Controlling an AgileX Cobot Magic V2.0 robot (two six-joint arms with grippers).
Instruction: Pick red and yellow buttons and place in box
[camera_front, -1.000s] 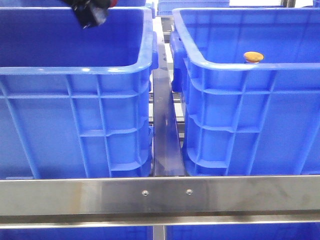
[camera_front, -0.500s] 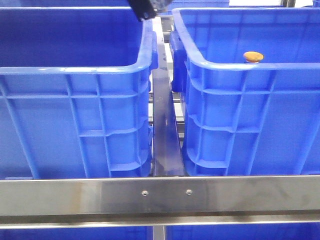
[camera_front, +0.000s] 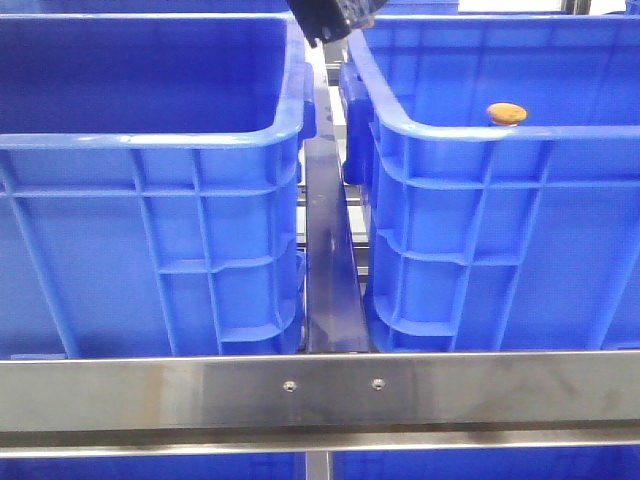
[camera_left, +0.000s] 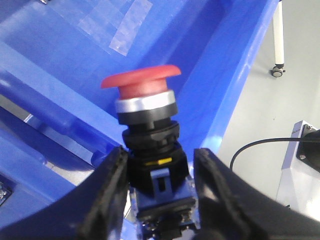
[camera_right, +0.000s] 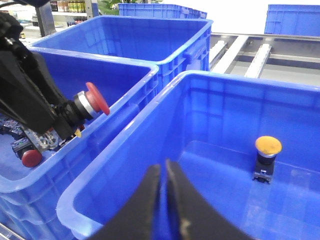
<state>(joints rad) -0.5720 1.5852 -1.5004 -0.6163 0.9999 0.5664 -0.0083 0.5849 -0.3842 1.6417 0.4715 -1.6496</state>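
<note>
So the left gripper (camera_left: 160, 200) has the red button (camera_left: 142, 85) clamped by its black body, cap sticking out past the fingers (camera_left: 107, 185). In the front view it's up at the far end of the gap between the two crates, right over the rims. The yellow button (camera_right: 267, 146) is already sitting upright on the floor of the right box (camera_front: 470, 135), toward its right side. The right gripper (camera_right: 164, 200) is pinched together with nothing in it, held back from that box, out of the front view.

What I'd worry about:

- Letting go too early. The button looks like it's only barely over the right box's left wall, so a release here could bounce it off the rim and down into the gap onto the steel rail (camera_front: 328, 260), or back into the left crate (camera_front: 150, 135), where there's another red button (camera_right: 31, 157) lying among more parts.
- The grip is only on the body, low down, so a quick swing could tip it.
- Dropping it on the yellow one could knock that over.
- If both arms get close to the same box, they could bump.
</note>
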